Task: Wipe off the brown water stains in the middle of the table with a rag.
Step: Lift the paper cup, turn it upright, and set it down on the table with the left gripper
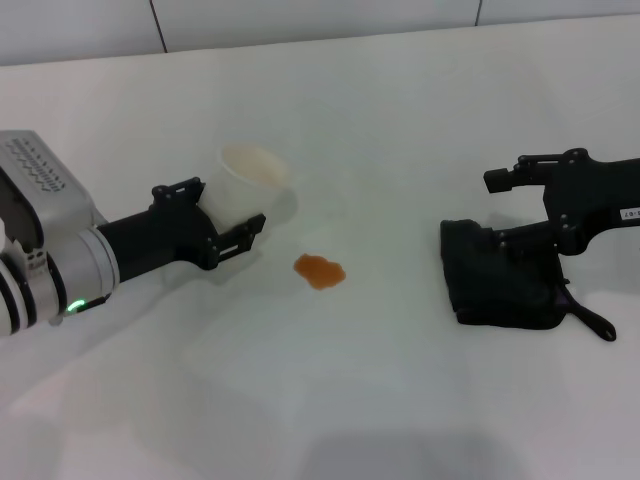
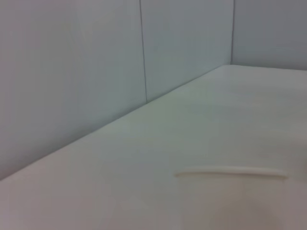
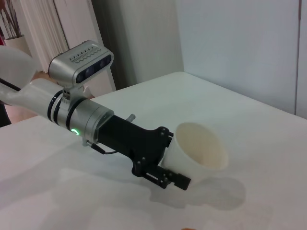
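Note:
The brown water stain (image 1: 320,271) is a small orange-brown blotch in the middle of the white table (image 1: 400,110). My left gripper (image 1: 228,206) is shut on a white cup (image 1: 245,180) and holds it tilted just left of the stain. The cup also shows in the right wrist view (image 3: 199,149) and its rim in the left wrist view (image 2: 230,171). The black rag (image 1: 500,280) lies on the table at the right, its loop strap (image 1: 592,322) trailing off. My right gripper (image 1: 490,208) is open at the rag's far edge, its lower finger above the cloth.
A tiled wall (image 1: 320,15) runs along the table's far edge. Bare tabletop lies between the stain and the rag and along the near side.

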Available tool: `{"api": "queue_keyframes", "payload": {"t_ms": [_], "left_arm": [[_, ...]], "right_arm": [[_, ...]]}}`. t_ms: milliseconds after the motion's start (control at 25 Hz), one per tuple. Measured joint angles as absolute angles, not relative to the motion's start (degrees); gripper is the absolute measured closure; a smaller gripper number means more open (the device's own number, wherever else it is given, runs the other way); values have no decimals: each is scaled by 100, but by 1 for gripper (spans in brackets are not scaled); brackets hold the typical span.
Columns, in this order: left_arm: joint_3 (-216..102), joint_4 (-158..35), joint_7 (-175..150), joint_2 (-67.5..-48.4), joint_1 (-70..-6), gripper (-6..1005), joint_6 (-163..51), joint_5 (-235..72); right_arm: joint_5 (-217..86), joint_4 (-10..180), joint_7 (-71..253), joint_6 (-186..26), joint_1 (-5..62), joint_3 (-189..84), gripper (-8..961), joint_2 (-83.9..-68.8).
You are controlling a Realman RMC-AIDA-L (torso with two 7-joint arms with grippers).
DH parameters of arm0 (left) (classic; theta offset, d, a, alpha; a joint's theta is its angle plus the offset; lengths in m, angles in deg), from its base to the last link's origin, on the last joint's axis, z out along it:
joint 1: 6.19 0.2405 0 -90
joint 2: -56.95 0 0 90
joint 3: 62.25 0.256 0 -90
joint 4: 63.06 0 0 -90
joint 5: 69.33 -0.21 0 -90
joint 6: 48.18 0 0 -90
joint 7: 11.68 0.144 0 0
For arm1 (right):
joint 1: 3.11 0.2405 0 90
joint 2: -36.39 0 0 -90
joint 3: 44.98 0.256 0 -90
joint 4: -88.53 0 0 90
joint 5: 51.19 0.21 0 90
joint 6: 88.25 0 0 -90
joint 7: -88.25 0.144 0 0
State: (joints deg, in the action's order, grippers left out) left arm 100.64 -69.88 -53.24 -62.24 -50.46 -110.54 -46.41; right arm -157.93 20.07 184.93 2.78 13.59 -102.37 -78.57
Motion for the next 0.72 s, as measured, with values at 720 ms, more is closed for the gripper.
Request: {"api": "queue_keyframes", "payload": {"t_ms": [720], "left_arm": [[10069,-6545,-4956,-6243,-5099,361,-10349,-4536]], "right_arm": [[-15795,2038,18482,280,1395,-10299,98,-7857]]}}
